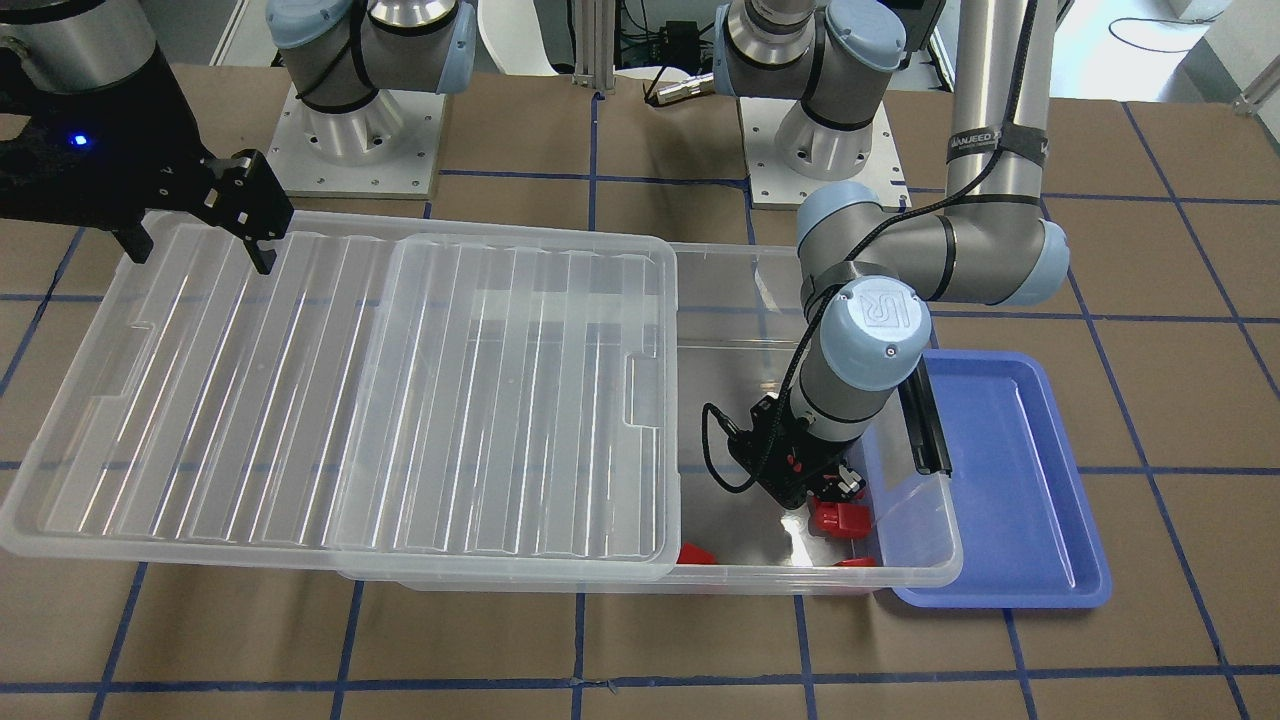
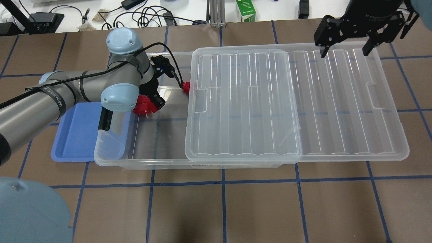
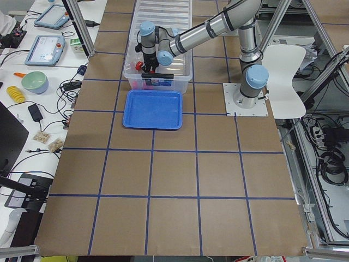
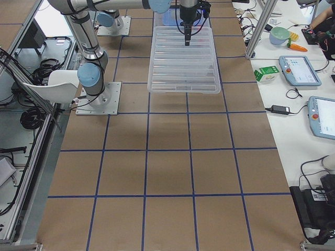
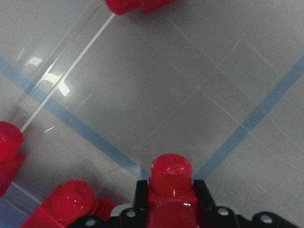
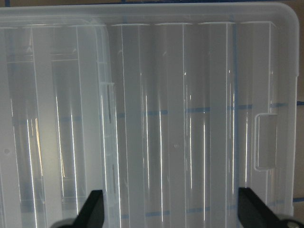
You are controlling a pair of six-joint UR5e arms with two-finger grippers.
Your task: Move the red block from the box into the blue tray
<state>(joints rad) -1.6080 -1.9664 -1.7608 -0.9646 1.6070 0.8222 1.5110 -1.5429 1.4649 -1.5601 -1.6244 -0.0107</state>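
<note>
My left gripper (image 1: pixel 835 492) is down inside the open end of the clear box (image 1: pixel 905 578). It is shut on a red block (image 5: pixel 171 190), stub pointing away from the wrist camera, over the box's clear floor. More red blocks lie close by (image 5: pixel 69 204), (image 5: pixel 9 152), (image 5: pixel 137 5), and they show from overhead (image 2: pixel 143 106). The blue tray (image 1: pixel 1010 470) lies empty on the table against the box's end, also seen from overhead (image 2: pixel 76 135). My right gripper (image 2: pixel 344 52) is open and empty above the overhanging part of the ribbed lid (image 2: pixel 287 101).
The lid (image 1: pixel 350 390) is slid sideways, covering most of the box and overhanging the table on my right. A black bar latch (image 1: pixel 925 425) sits on the box's end wall by the tray. Loose red blocks lie at the box's wall (image 1: pixel 695 553) and near the lid's edge (image 2: pixel 186 87).
</note>
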